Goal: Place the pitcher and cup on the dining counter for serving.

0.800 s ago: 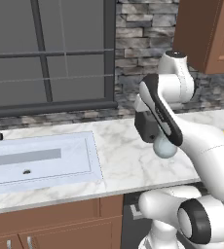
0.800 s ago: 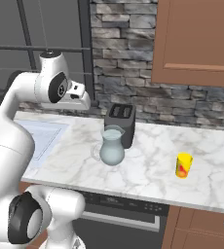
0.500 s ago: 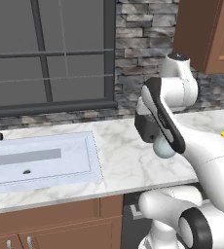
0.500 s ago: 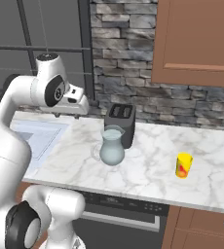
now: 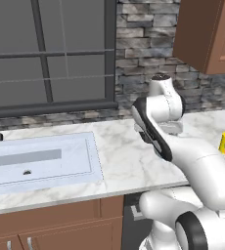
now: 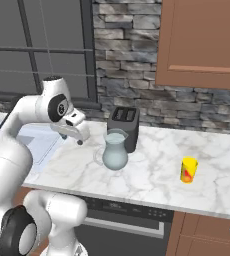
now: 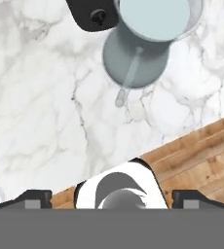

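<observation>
Marble worktop (image 6: 152, 175) bears the pitcher (image 6: 115, 151) mid-depth beside the toaster (image 6: 124, 127); the gripper (image 6: 77, 138), fingers apart, should descend squarely over its rim

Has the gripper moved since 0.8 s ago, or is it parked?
Yes. In the right base view the gripper has moved almost straight down, closer to the pitcher standing by the toaster.

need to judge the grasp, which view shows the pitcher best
The right base view: the pitcher stands whole, side-on, before the toaster. The hand view looks down into its rim, top cropped. In the left base view the arm stands where it would be.
</observation>
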{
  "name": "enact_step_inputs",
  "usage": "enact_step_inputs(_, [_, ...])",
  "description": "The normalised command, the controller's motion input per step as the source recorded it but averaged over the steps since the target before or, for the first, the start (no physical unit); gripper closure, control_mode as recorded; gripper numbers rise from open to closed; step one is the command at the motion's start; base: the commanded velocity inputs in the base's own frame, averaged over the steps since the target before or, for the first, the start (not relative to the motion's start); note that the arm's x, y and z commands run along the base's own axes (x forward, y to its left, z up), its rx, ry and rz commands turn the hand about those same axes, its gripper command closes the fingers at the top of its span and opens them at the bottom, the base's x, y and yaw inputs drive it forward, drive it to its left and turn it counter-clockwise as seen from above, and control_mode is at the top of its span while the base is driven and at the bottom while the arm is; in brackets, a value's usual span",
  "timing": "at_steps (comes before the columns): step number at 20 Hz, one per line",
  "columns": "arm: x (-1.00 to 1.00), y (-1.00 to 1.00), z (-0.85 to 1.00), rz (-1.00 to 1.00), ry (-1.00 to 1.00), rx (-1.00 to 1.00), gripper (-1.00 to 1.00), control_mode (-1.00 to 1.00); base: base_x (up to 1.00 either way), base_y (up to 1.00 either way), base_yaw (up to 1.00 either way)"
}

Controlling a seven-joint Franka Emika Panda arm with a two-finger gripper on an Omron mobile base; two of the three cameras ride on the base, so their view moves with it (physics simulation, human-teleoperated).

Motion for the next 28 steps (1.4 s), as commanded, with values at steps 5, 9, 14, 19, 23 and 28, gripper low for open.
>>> enact_step_inputs(5, [0.44, -0.36, -0.56, -0.38, 0.30, 0.05, -1.00, -1.00, 0.00, 0.00, 0.00])
enact_step_inputs(9, [0.12, -0.33, -0.25, -0.17, 0.05, 0.01, -1.00, -1.00, 0.00, 0.00, 0.00])
enact_step_inputs(14, [0.03, -0.35, -0.27, -0.07, 0.00, 0.00, -1.00, -1.00, 0.00, 0.00, 0.00])
enact_step_inputs(19, [0.24, -0.12, -0.19, -0.01, 0.00, 0.00, -1.00, -1.00, 0.00, 0.00, 0.00])
enact_step_inputs(23, [0.34, 0.00, -0.16, 0.00, 0.00, 0.00, -1.00, -1.00, 0.00, 0.00, 0.00])
enact_step_inputs(28, [0.24, 0.00, -0.24, 0.00, 0.00, 0.00, -1.00, -1.00, 0.00, 0.00, 0.00])
